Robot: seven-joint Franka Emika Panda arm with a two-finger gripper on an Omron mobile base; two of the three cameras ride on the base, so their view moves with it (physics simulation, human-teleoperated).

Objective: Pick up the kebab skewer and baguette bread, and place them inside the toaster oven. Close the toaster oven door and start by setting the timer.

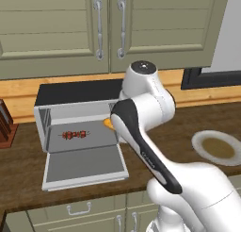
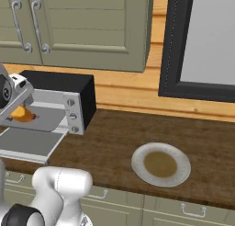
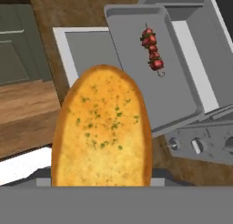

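Oven [image 1: 70, 92]: silver box, black top, on the wooden tabletop [image 1: 188, 127]; three knobs [image 2: 71, 109] on its right panel. Door [image 1: 84, 166]: dropped flat, open. Skewer [image 1: 74, 134]: lies inside on the oven tray [image 3: 182, 95], left of centre. Bread [image 3: 102, 132]: golden, herb-flecked, grasped by the fingers, held at the oven mouth's right side, above the door's inner edge. Plate [image 2: 160, 164]: on the tabletop, well to the right of the oven.
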